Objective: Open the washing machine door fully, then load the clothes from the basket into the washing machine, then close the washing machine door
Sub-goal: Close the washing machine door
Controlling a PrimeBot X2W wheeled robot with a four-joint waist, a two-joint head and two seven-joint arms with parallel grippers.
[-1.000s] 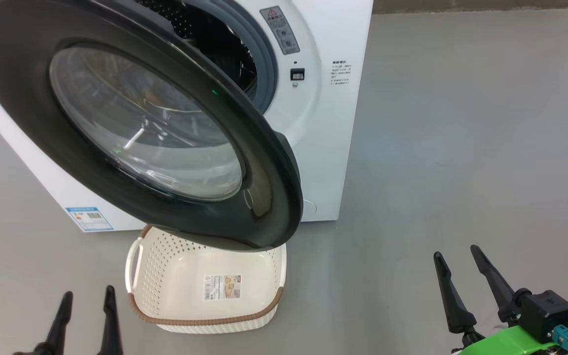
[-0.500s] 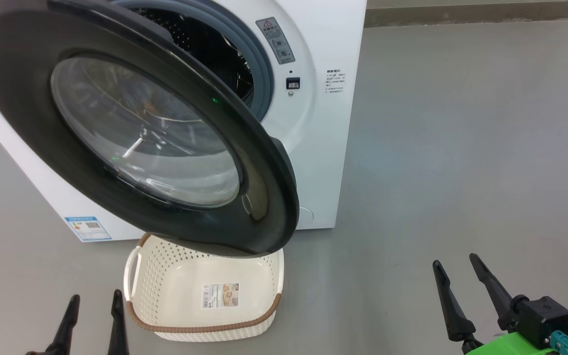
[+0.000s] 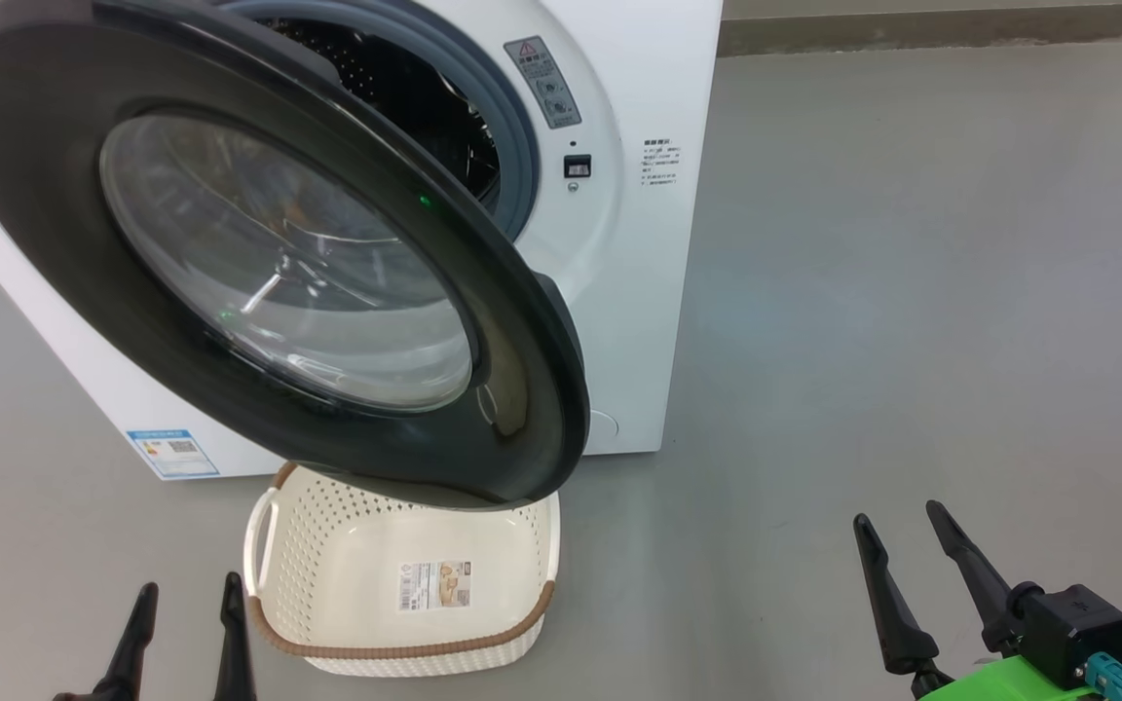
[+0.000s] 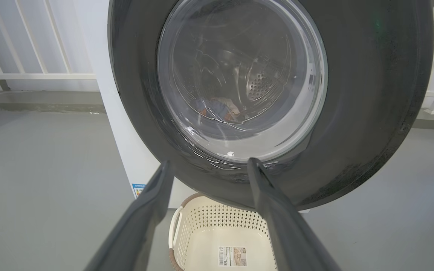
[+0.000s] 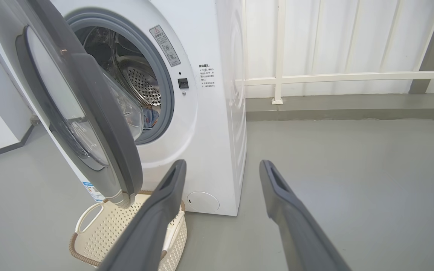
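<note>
Since a second ago the head camera has tipped slightly, so everything sits a little lower; the things themselves have stayed put. Lower left, the left gripper [image 3: 191, 582] hovers, fingers spread, holding nothing. Just beside it the basket [image 3: 405, 647] stands on the grey floor [image 3: 912, 292], partly under the half-open washing machine door [image 3: 35, 195]. The clothes [image 4: 217, 109] lie inside the washing machine [image 3: 658, 292]. Lower right, the right gripper [image 3: 896, 512] is likewise spread and holds nothing

Even, soft daylight, sharp pictures; glare streaks the door glass [image 3: 279, 263], and both wrist views bow at their edges.
</note>
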